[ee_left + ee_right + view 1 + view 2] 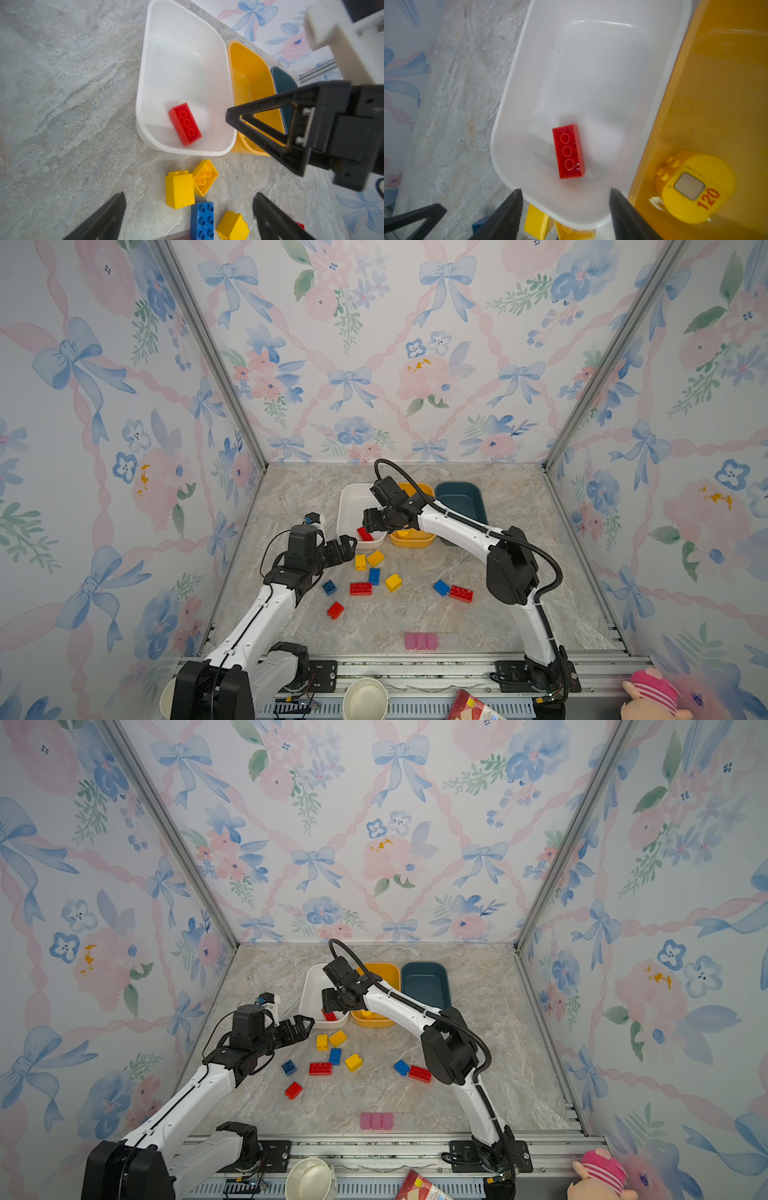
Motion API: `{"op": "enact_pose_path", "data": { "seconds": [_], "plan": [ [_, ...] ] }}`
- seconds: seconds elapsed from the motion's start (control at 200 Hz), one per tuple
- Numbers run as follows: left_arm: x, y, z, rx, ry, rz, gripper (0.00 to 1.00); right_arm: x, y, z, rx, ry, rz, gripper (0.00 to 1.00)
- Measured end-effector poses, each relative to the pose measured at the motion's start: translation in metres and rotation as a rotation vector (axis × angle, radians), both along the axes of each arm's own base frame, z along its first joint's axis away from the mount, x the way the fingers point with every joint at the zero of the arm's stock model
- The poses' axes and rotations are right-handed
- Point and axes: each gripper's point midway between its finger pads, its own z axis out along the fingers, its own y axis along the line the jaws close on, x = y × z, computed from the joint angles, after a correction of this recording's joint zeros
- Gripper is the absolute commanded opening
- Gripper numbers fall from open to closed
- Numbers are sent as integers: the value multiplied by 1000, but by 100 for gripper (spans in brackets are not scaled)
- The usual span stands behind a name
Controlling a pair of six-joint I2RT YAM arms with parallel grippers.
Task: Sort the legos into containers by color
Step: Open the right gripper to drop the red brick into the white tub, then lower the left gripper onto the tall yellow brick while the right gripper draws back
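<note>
1. Nearest, on the rail [415, 668] in front of the table's [478, 622] front edge, stands a paper cup [365, 699]; a pink strip [420, 641] lies just inside that edge.
2. Three containers stand side by side toward the back edge: a white tub [351, 506], a yellow tub [413, 541] and a teal tub [461, 499].
3. A long red brick [568, 151] lies underside up on the white tub's floor, at its front end. It is just below the right gripper [565, 189] and touches neither finger.
4. A yellow round piece [695, 187] marked 120 lies in the yellow tub's front end.
5. The right arm reaches from the right part of the front edge across the yellow tub, with its wrist bent down over the white tub. Its fingers stand apart and hold nothing.
6. The left gripper [351, 545] hovers at the white tub's front left corner, just beside an upright yellow brick [360, 562] and a tipped yellow brick [375, 558]. Its arm rises from the left part of the front edge, fingers spread wide and empty.
7. Other loose legos [393, 582] in red, blue and yellow lie scattered mid-table, apart from both grippers.
</note>
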Motion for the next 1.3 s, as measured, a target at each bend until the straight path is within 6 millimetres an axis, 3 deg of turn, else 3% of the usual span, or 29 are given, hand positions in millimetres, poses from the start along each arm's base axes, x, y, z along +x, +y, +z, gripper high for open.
{"op": "enact_pose_path", "data": {
  "seconds": [0.16,0.265,0.69,0.95,1.3],
  "plan": [
    [-3,-13,-4,37,29,-29,95,-17,-21,32,22,-30,-5,78],
    [-4,-21,-6,68,44,-48,93,-31,-39,40,12,-34,-13,80],
    [-8,-34,-36,240,150,-93,72,-101,-125,-6,-156,84,-50,84],
    [-6,-37,-48,321,190,-104,67,-110,-137,5,-144,71,-69,86],
    [-5,-44,-72,417,245,-125,61,-111,-140,1,-156,78,-71,86]
  ]
}}
